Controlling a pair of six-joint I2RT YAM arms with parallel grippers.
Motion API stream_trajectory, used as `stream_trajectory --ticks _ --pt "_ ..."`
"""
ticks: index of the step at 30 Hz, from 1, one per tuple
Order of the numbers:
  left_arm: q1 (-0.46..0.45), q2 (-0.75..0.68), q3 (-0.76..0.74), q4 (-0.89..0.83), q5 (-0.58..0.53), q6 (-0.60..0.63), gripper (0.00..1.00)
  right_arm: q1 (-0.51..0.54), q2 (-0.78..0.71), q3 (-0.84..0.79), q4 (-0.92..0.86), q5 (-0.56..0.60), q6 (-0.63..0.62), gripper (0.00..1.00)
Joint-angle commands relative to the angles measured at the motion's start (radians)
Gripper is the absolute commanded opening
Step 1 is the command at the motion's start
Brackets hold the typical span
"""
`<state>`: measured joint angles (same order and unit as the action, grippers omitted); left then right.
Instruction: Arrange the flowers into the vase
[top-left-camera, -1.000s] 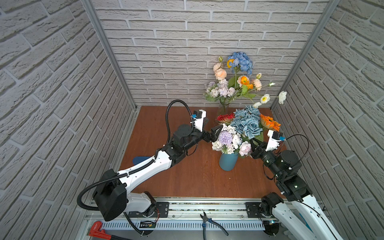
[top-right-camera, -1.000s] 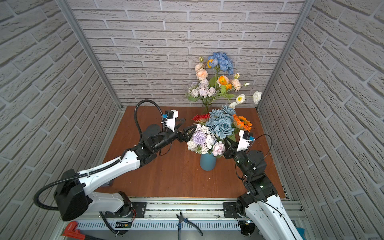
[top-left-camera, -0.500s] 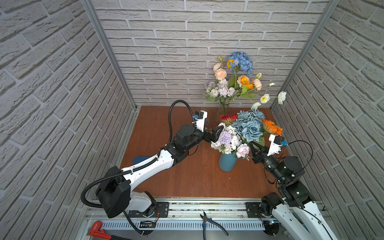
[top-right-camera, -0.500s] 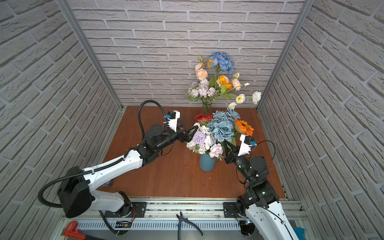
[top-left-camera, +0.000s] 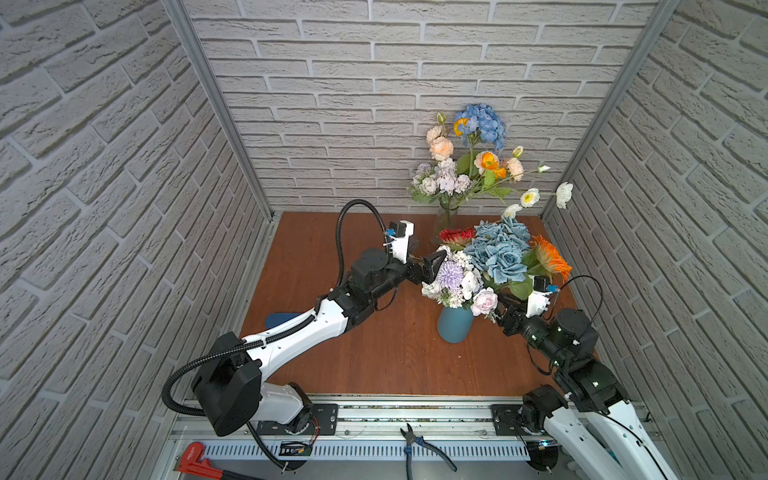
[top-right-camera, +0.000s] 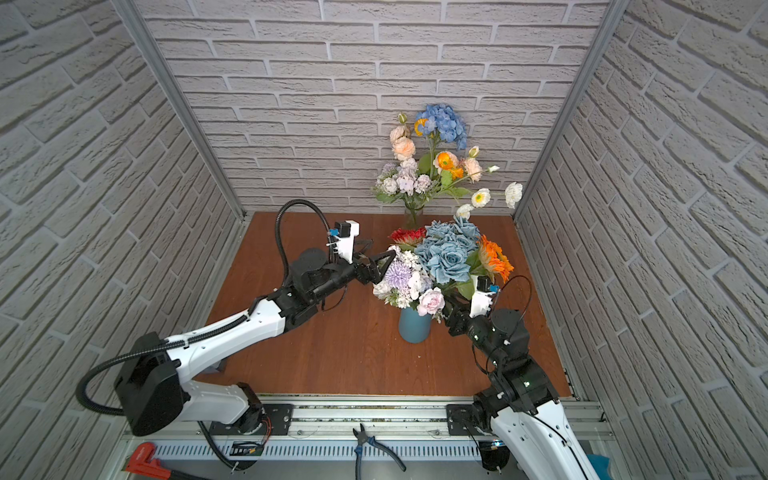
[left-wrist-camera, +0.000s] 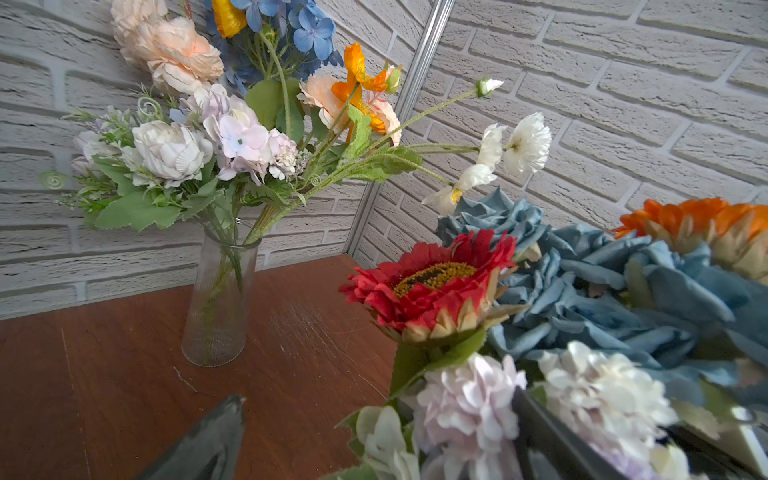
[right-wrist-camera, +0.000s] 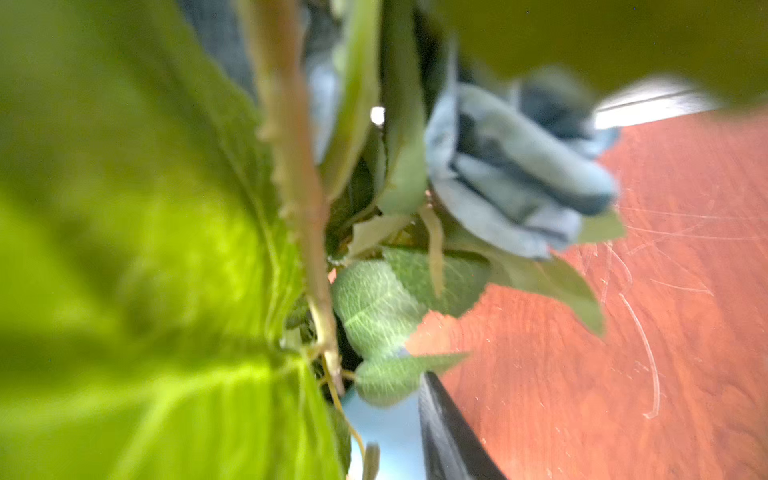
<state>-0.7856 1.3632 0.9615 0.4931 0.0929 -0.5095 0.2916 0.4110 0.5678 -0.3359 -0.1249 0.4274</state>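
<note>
Flowers (top-left-camera: 494, 257): bunched in vase (top-left-camera: 455, 326); probably light, heads soft, stems (right-wrist-camera: 299, 187) stiffer
Hold: low on stem; never heads
Left gripper (top-left-camera: 432, 266): jaws wide apart, beside blooms
Right gripper (top-left-camera: 500, 307): buried under blooms; cannot tell

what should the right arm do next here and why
Probably draw the right gripper back from the blue vase, slowly. The flowers already stand in it, the gripper sits tucked under their leaves by the vase's mouth, and the left gripper is open beside the blooms, holding nothing.
</note>
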Motion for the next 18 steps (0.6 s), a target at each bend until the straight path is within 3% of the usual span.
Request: stream_trajectory --ticks 1,4,11,14,18 --pt "0.036 -0.027 -0.001 0.036 -0.024 -0.009 0.98 0.003 -0.012 0.048 -0.073 0.029 -0.029 0.44" --pt "0.070 -0.050 -0.020 0.027 -0.027 -0.021 0.98 0.003 -0.028 0.066 -0.150 0.083 -0.030 0.44" --pt "0.144 -0.130 -0.062 -0.057 -0.066 -0.004 0.98 0.003 -0.099 0.107 -0.333 0.401 -0.046 0.43" --pt "0.175 -0.156 -0.081 -0.081 -0.076 -0.004 0.98 0.003 -0.084 0.094 -0.323 0.411 -0.051 0.43" --pt "0.207 -0.174 -0.100 -0.111 -0.106 -0.009 0.98 0.003 -0.020 0.070 -0.284 0.291 -0.075 0.48"
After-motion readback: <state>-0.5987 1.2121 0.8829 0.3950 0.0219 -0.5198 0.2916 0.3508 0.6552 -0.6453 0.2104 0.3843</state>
